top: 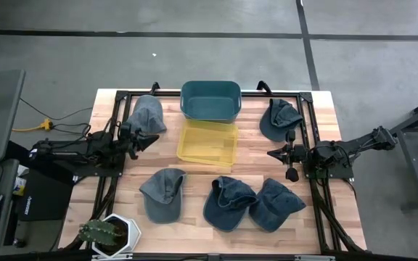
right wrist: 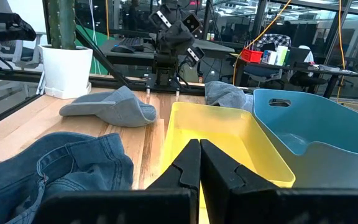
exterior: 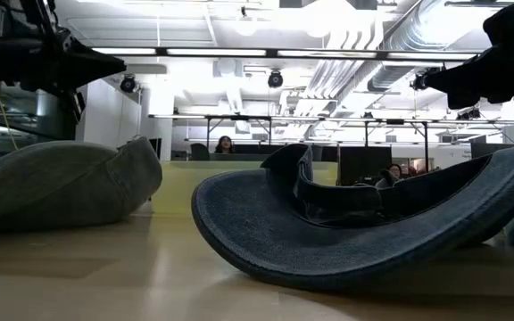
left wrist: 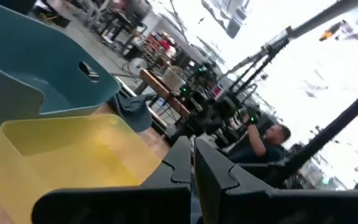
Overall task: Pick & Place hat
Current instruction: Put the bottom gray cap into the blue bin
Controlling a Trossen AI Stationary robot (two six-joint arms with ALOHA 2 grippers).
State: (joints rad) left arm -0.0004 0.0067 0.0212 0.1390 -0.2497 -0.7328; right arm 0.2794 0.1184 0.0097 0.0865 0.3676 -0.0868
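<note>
Five hats lie brim-down or crumpled on the wooden table. A grey hat (top: pixel 148 114) is at far left and a dark blue hat (top: pixel 279 118) at far right. Another grey hat (top: pixel 164 193) and two denim hats (top: pixel 229 202) (top: pixel 276 204) lie along the near side. My left gripper (top: pixel 151 139) hovers shut just left of the yellow bin, near the far grey hat. My right gripper (top: pixel 271 154) hovers shut right of the yellow bin, below the dark blue hat. Both sets of fingers are closed together in the wrist views (left wrist: pixel 191 158) (right wrist: pixel 199 155) and hold nothing.
A teal bin (top: pixel 210 100) sits at the far middle with a yellow bin (top: pixel 207 142) right in front of it, between the two grippers. A cactus in a white pot (top: pixel 109 233) stands at the near left corner. Black frame rails run along both table sides.
</note>
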